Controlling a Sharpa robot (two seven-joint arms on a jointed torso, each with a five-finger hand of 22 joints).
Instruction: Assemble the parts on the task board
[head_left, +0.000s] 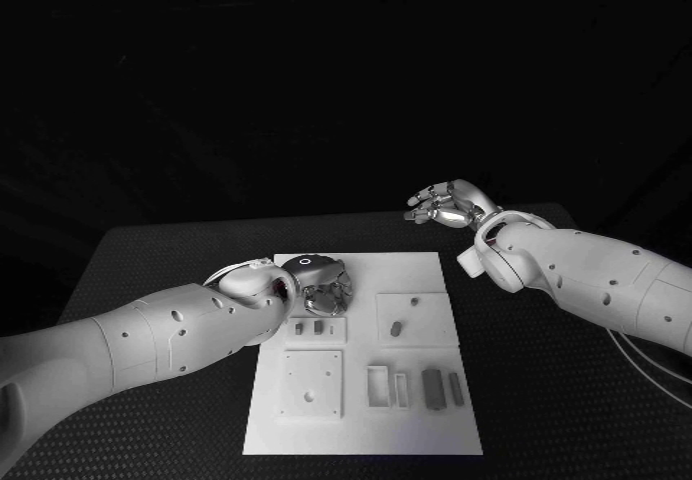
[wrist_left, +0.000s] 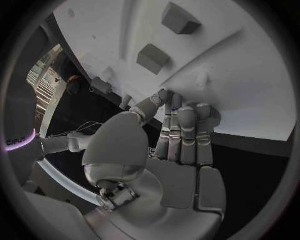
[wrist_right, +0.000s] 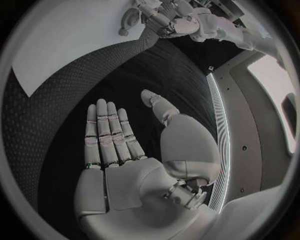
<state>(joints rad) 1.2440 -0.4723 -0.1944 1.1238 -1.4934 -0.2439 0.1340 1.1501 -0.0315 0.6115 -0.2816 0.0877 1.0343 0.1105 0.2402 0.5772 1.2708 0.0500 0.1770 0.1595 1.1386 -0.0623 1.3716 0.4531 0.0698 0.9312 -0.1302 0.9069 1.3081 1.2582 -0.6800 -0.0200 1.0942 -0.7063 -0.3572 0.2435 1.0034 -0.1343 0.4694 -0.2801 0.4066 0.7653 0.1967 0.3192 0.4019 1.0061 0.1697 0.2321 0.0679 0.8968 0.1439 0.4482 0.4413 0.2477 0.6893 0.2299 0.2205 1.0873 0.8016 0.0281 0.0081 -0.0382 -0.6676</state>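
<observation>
Left hand of ours rests over the far left part of the task board, fingers bent together down onto the white plate near its far edge; we cannot tell whether anything is pinched beneath them. Our right hand hangs released, fingers straight and holding nothing, above the dark surface beyond the board's far right corner, well apart from it. Small grey parts lie in the near right section, two more on the panel at mid-right. Bare black surface borders the board on both sides
</observation>
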